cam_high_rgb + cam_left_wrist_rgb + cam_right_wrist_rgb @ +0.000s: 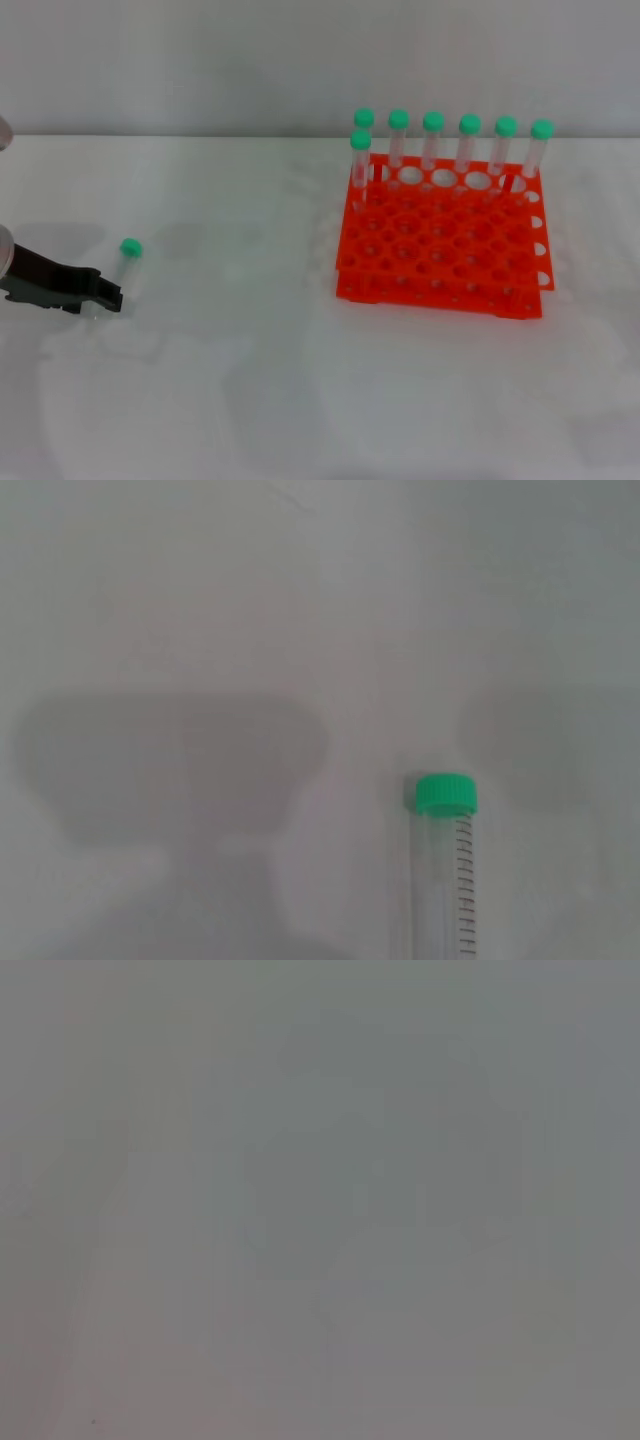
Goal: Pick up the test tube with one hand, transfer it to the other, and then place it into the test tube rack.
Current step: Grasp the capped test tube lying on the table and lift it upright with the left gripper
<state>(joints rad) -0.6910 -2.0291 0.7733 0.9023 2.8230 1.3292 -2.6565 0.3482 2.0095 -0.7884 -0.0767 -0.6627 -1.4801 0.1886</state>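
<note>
At lower left of the head view, left gripper [108,298] is closing around the test tube [122,270] near its base: light, slick, rigid plastic.

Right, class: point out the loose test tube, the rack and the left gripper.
test tube [131,247]: head view, green cap.
test tube rack [440,245]: head view, top grid.
left gripper [108,297]: head view, fingertips.

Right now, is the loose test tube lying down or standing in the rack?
Lying down: the test tube rests on the table, outside the test tube rack.
</note>
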